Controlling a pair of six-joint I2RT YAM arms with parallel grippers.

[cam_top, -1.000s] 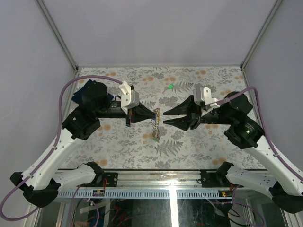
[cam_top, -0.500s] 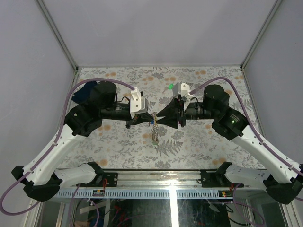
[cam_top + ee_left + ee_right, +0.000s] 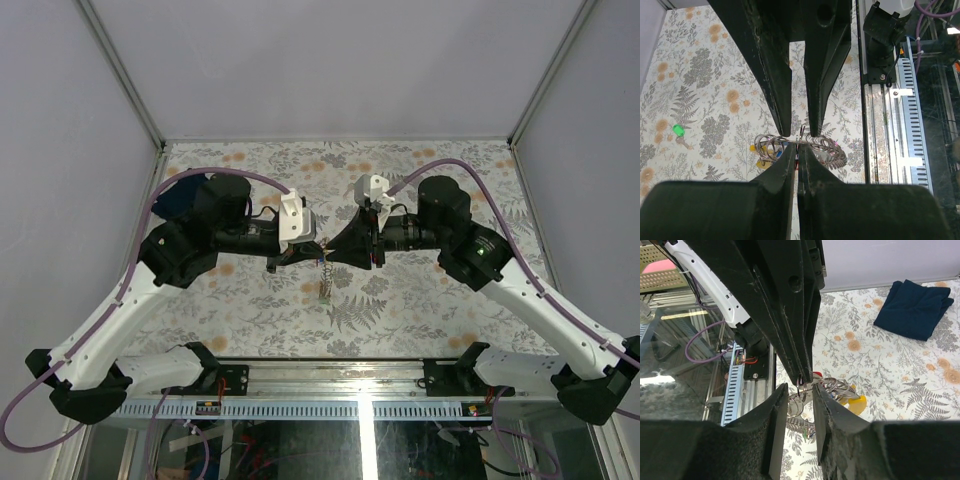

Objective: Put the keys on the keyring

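Where the two black wedge-shaped claws meet nose to nose over the flower-printed table (image 3: 705,75), the left gripper (image 3: 797,152) has its smooth tapered fingers pressed together on the keyring (image 3: 826,146), a tangle of thin silvery wire loops. The right gripper (image 3: 800,390) stands slightly parted, its rough-textured tips straddling that pinch. A yellow tag (image 3: 858,403) sits among the loops. A green-tagged key (image 3: 678,130) lies well apart on open print. The slotted metal rail (image 3: 905,100) edges the near side, and the folded dark blue cloth (image 3: 914,307) sits off toward a far corner.
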